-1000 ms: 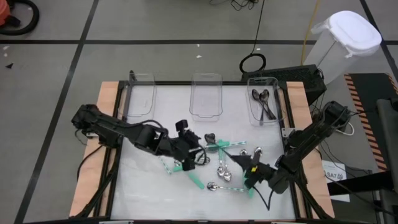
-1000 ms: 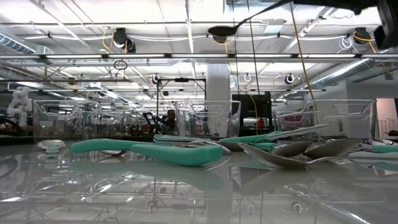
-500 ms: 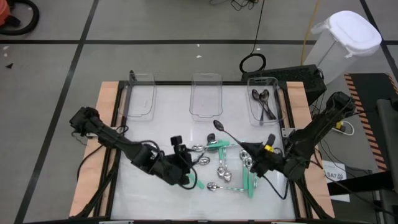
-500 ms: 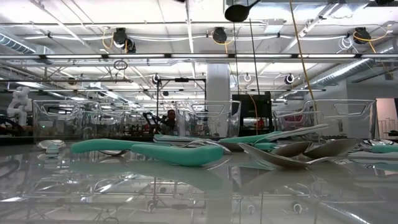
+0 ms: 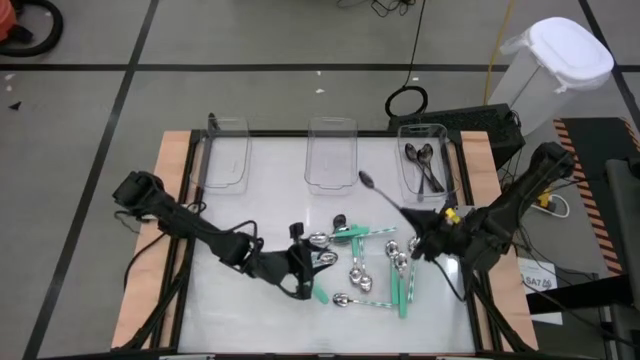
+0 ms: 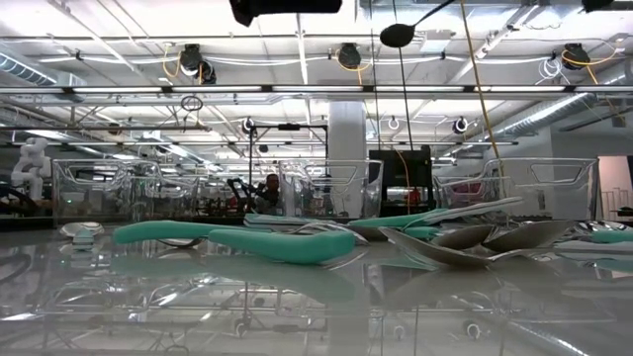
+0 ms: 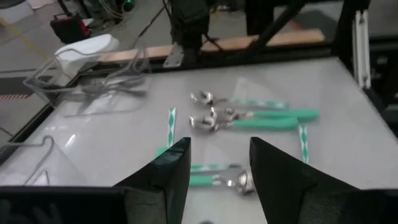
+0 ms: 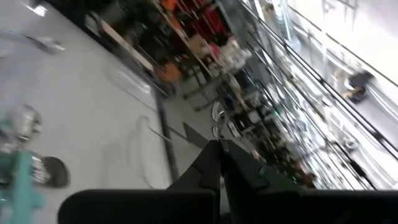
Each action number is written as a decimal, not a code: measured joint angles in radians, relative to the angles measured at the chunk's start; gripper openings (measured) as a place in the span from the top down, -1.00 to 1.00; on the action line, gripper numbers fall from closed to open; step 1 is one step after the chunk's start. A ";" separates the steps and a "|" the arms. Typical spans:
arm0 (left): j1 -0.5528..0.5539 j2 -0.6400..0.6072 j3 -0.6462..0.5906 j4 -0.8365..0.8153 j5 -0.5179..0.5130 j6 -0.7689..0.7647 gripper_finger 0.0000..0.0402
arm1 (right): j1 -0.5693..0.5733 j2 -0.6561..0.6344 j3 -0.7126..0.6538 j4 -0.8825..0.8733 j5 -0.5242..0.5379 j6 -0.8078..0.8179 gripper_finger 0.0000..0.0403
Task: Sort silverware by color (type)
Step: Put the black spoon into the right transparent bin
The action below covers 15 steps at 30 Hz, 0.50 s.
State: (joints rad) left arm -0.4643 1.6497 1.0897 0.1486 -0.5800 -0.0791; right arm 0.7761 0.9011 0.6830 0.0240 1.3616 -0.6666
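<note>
Handle end of dark spoon [image 5: 383, 196], seemingly inside right claw [image 5: 428, 226].

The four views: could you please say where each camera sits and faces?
High: overhead, looking down; left gripper, right gripper holding dark spoon.
Low: tabletop height, across teal spoons; dark spoon overhead.
Left wrist: past open fingers onto teal spoons.
Right wrist: past shut fingers toward room.
Shared: high and low show dark spoon.

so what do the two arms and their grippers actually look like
Both arms are dark, jointed and slim, with black cables trailing along them. The left gripper has two broad, matte black wedge-shaped fingers. The right gripper is black too, with a small yellow marking just behind it on the wrist.
</note>
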 joint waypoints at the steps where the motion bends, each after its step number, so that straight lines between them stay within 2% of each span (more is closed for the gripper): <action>1: 0.008 0.000 0.000 0.014 0.014 0.000 0.20 | -0.016 -0.015 0.000 -0.023 0.000 0.000 1.00; 5: 0.031 -0.001 0.001 0.026 0.074 -0.017 0.20 | -0.081 -0.067 0.000 -0.112 0.000 0.003 1.00; 11: 0.038 -0.001 0.013 -0.015 0.078 -0.044 0.20 | -0.174 -0.136 0.000 -0.287 -0.008 0.086 1.00; 15: 0.038 -0.001 0.013 -0.016 0.079 -0.062 0.20 | -0.247 -0.182 0.000 -0.441 -0.093 0.214 1.00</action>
State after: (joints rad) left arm -0.4259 1.6485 1.1023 0.1327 -0.5014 -0.1415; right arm 0.5293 0.7191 0.6830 -0.4171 1.2688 -0.4523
